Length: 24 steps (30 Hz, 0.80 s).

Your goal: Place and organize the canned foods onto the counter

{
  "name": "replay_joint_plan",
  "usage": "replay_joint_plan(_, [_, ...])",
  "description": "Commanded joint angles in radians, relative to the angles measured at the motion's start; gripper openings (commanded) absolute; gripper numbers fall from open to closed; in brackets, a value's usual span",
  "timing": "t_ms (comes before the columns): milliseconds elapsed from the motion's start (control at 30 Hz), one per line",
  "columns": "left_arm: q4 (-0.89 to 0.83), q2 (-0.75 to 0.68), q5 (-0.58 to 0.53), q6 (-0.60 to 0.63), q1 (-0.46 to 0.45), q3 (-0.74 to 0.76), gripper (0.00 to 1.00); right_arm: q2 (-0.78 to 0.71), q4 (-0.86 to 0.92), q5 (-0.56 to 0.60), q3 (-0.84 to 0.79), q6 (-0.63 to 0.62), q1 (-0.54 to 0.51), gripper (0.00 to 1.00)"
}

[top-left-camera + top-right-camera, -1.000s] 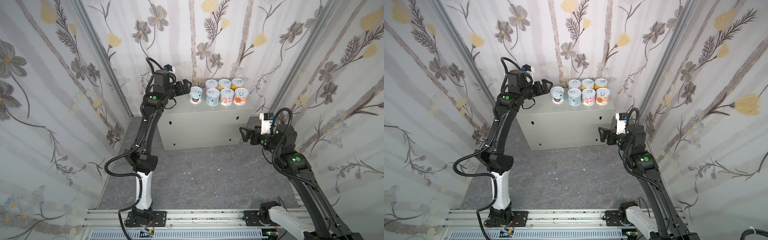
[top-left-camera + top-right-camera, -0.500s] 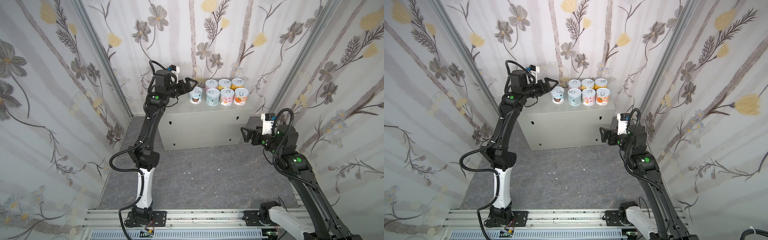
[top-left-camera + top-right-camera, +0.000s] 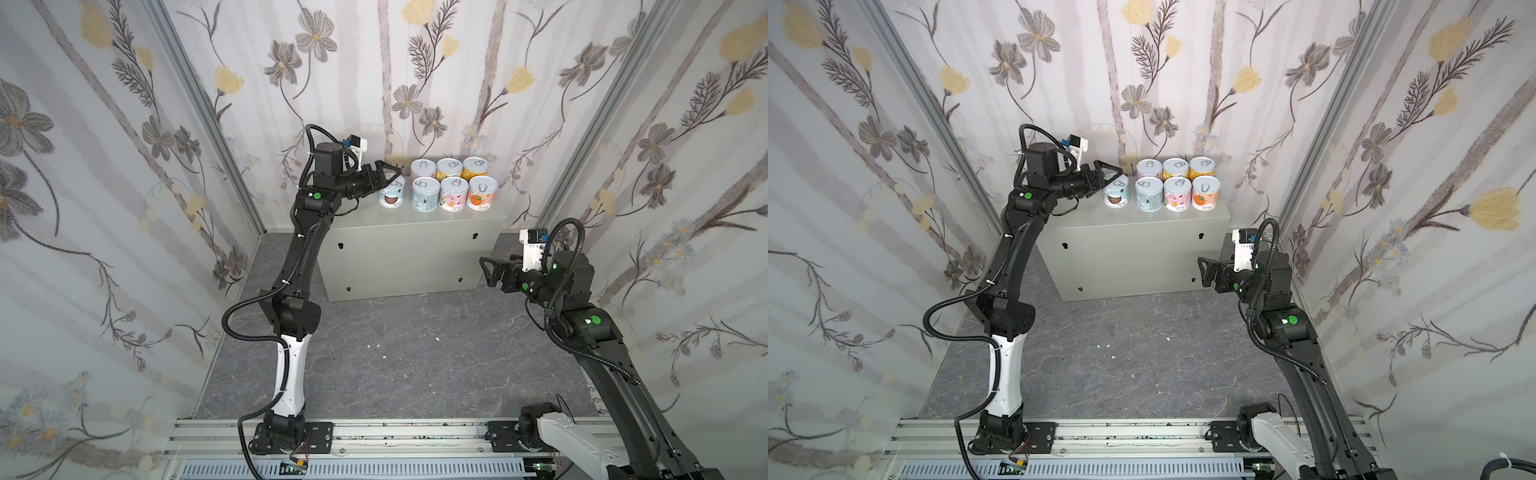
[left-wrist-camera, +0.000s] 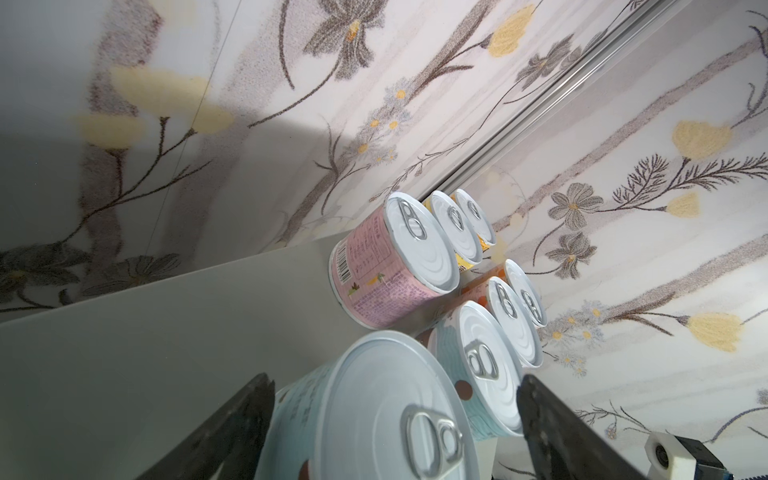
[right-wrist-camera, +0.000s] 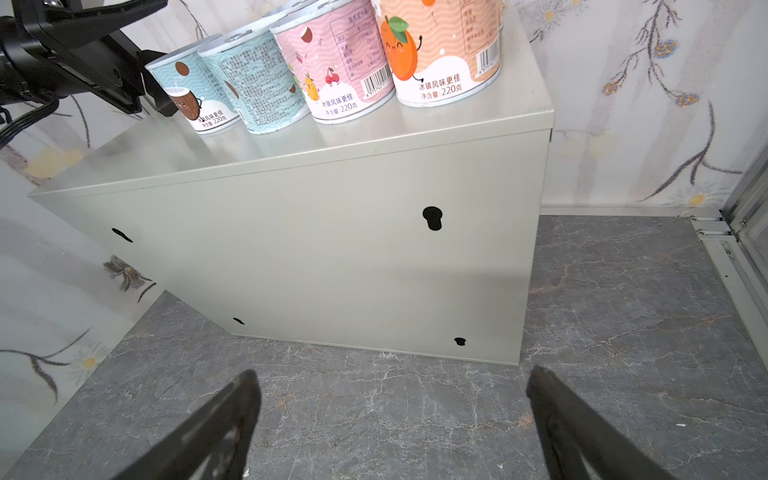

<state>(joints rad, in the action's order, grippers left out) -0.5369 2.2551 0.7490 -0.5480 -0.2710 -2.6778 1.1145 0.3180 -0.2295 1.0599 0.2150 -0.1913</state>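
The grey bench (image 3: 407,257) against the back wall carries all seven tins (image 3: 453,193) I can count, upright in two rows, three behind four. The right tool (image 3: 486,272) hangs low in front of the bench, jaws apart and empty. The left tool (image 4: 395,380) straddles the end coconut tin (image 3: 392,195), jaws apart with a gap on one side. I'd say only tidying that tin is left.

Left wrist view: coconut tin (image 4: 365,415) cut off by frame edge, part of label gone; left gripper (image 4: 394,378) jaw maybe touching its side, too tight to tell. Both top views: back-row tins (image 3: 449,169) labels mostly hidden behind front-row tins (image 3: 454,194), print too small to read. Right wrist view: orange tin (image 5: 440,50) and pink tin (image 5: 332,62) tops cropped, back-row tins all but hidden.
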Motion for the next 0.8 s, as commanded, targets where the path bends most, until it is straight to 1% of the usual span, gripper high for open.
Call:
replay_joint_plan(0, [-0.006,0.006,0.013,0.024,-0.003,-0.011,0.88,-0.007,-0.013,-0.009,-0.001,-0.009,-0.001,1.00])
replay_joint_plan(100, [-0.008,0.009,0.022,0.026,-0.009,-0.011,0.84,-0.013,-0.014,-0.007,-0.006,-0.009,0.000,1.00])
replay_joint_plan(300, [-0.041,0.003,0.012,0.048,-0.014,-0.012,0.81,-0.015,-0.014,-0.006,-0.008,-0.008,0.000,1.00])
replay_joint_plan(533, [-0.138,-0.013,-0.027,0.118,-0.018,-0.010,0.79,-0.017,-0.019,-0.010,-0.011,-0.008,0.000,1.00])
replay_joint_plan(767, [-0.162,-0.014,-0.042,0.131,-0.022,-0.004,0.76,-0.021,-0.020,-0.010,-0.016,-0.006,0.000,1.00])
